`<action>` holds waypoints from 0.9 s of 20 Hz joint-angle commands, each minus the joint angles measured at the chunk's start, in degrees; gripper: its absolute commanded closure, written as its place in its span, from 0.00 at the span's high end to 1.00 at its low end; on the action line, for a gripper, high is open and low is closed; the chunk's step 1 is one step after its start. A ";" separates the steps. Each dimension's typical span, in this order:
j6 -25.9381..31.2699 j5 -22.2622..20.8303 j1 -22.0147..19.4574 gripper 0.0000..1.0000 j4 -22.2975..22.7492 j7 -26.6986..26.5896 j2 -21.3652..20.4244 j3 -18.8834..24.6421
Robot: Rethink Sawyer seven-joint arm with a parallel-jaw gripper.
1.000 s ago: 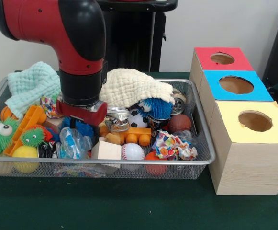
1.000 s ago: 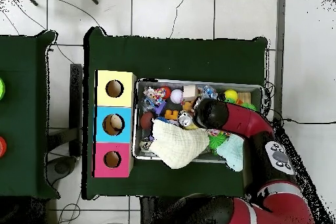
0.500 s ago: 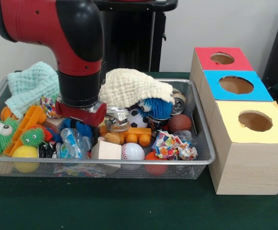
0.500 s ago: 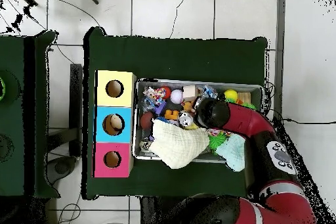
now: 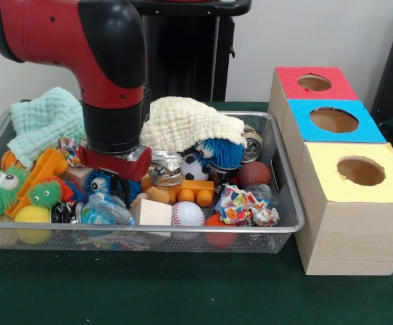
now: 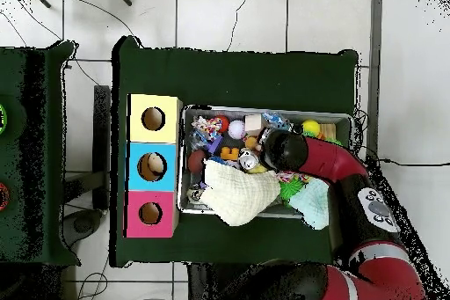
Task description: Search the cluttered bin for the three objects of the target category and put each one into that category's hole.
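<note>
- The gripper (image 5: 118, 191) sits low among the toys; whether it holds anything cannot be told.
- The blue fuzzy toy (image 5: 221, 152) lies half under the cream cloth (image 5: 186, 120).
- The arm (image 5: 81, 40) is cut off by the top left edge of the front view.
- From overhead, the arm hides the bin (image 6: 189, 113) middle.
</note>
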 commanded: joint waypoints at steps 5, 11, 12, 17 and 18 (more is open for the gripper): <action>-12.35 -4.77 -0.53 0.00 4.23 3.83 0.22 3.57; -15.38 -4.98 -0.67 0.00 6.39 4.99 0.96 3.28; -15.81 -4.92 -0.65 0.00 6.82 5.15 0.93 3.15; -17.94 -4.77 -0.59 0.00 7.49 5.58 1.87 2.69; -18.05 -4.72 -0.62 0.00 7.58 5.54 1.93 2.70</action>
